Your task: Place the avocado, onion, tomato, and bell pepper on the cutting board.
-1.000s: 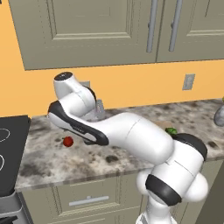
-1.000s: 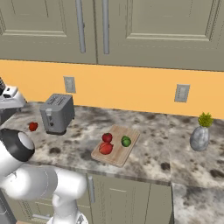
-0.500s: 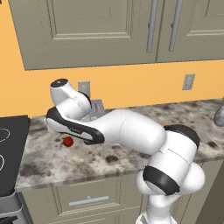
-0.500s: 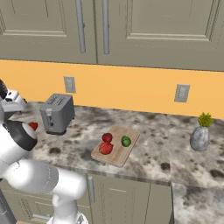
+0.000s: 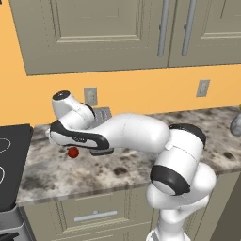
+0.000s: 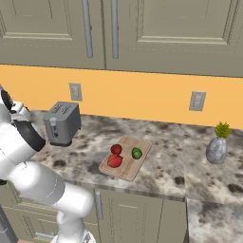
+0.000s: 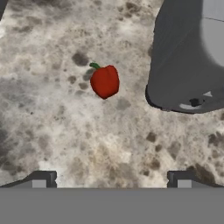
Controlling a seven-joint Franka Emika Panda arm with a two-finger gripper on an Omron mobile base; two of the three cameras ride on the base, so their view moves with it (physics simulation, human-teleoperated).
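The red bell pepper (image 7: 105, 81) with its green stem lies on the speckled counter, ahead of my gripper (image 7: 111, 180) and slightly left of centre. The fingertips (image 7: 41, 178) stand wide apart, open, with nothing between them. In the left base view the bell pepper (image 5: 73, 152) sits just under my bent arm. The cutting board (image 6: 137, 166) lies right of the toaster and carries the green avocado (image 6: 136, 153) and two red round items (image 6: 115, 161). I cannot tell which is the tomato and which the onion.
A grey toaster (image 6: 61, 122) stands close beside the pepper, and the toaster (image 7: 188, 57) rises at the right of the hand view. A stove top (image 5: 9, 160) borders the counter at the left. A vase with a plant (image 6: 217, 147) stands far right.
My arm has swung lower and further left over the counter toward the pepper. The jaws stayed open. The items on the board have not moved.
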